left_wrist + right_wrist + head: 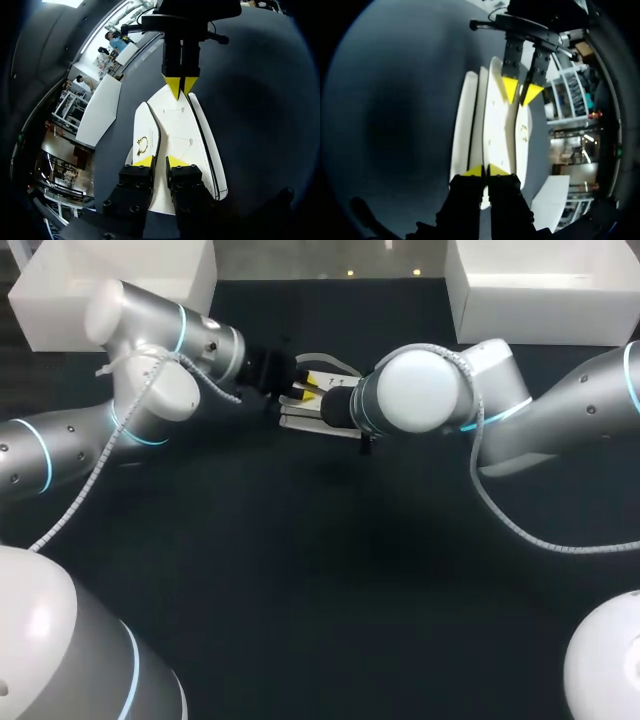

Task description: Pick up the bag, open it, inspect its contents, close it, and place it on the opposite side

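**Two-arm grasp on the bag, opening stage.** A white flat bag with dark-edged walls [308, 422] lies at the far middle of the dark tabletop [320, 580], between the two claws. The left claw [160, 161] pinches one wall at the bag's left end, its yellow tips drawn close beside a small gold emblem [142, 145]. The right claw [486, 170] pinches a neighbouring wall at the right end, its tips pressed almost together.

Gripping separate walls from opposite ends would probably let the arms draw the mouth apart. The walls stand slightly fanned, so opening seems begun, but nothing inside is visible yet. Whether the bag rests on the tabletop or hangs just above it cannot be told.

A white box at the far left [130, 285] and another at the far right [540, 290] stand well apart from the bag. From overhead, the right arm's wrist [420, 390] covers much of the bag. The claws face each other closely, so a careless pull risks contact.
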`<action>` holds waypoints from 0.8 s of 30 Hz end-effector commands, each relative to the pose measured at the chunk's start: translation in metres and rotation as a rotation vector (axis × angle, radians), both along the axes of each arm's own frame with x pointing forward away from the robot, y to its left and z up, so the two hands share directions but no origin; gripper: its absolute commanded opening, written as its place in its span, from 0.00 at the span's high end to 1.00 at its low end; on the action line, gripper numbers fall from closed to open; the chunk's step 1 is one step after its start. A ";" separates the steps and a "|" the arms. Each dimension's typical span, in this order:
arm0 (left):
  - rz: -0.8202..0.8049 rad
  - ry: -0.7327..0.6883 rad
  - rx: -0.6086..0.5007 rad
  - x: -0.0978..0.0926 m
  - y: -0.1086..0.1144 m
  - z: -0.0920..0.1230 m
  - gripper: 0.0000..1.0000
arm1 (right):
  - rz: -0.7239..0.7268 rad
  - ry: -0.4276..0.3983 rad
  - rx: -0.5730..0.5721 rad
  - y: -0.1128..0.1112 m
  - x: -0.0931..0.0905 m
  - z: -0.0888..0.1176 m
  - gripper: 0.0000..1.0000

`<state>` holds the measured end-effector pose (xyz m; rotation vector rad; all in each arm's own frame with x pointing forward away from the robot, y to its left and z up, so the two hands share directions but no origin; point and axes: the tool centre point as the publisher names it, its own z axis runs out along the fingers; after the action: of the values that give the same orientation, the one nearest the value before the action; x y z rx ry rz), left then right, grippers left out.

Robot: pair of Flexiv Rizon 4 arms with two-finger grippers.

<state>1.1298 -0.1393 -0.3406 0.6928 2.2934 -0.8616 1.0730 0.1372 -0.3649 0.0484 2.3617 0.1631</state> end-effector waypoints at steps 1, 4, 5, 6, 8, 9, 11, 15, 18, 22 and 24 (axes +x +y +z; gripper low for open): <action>0.001 -0.007 -0.005 -0.004 0.005 0.000 0.81 | 0.001 -0.005 0.003 0.000 0.000 -0.002 1.00; 0.005 -0.009 -0.003 -0.001 0.006 0.000 0.78 | 0.001 -0.005 0.003 0.000 0.000 -0.002 1.00; 0.006 -0.009 -0.003 0.000 0.006 0.000 0.77 | 0.001 -0.005 0.003 0.000 0.000 -0.002 1.00; 0.006 -0.010 -0.002 0.001 0.005 0.000 0.77 | 0.001 -0.005 0.003 0.000 0.000 -0.002 1.00; 0.003 -0.011 -0.003 0.004 0.003 -0.001 0.77 | 0.001 -0.005 0.003 0.000 0.000 -0.002 1.00; 0.000 -0.012 -0.002 0.005 0.002 -0.001 0.77 | 0.001 -0.005 0.003 0.000 0.000 -0.002 1.00; -0.007 -0.015 0.003 0.007 -0.001 -0.001 0.77 | 0.001 -0.005 0.003 0.000 0.000 -0.002 1.00; -0.016 -0.020 0.012 0.011 -0.004 -0.004 0.78 | 0.001 -0.005 0.003 0.000 0.000 -0.002 1.00; -0.019 -0.024 0.020 0.014 -0.006 -0.006 0.78 | 0.001 -0.005 0.003 0.000 0.000 -0.002 1.00; -0.020 -0.028 0.031 0.016 -0.006 -0.008 0.80 | 0.001 -0.005 0.003 0.000 0.000 -0.002 1.00; -0.020 -0.031 0.034 0.018 -0.006 -0.009 0.81 | 0.001 -0.005 0.003 0.000 0.000 -0.002 1.00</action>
<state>1.1426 -0.1425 -0.3454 0.7383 2.2840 -0.8151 1.0730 0.1372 -0.3649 0.0483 2.3618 0.1632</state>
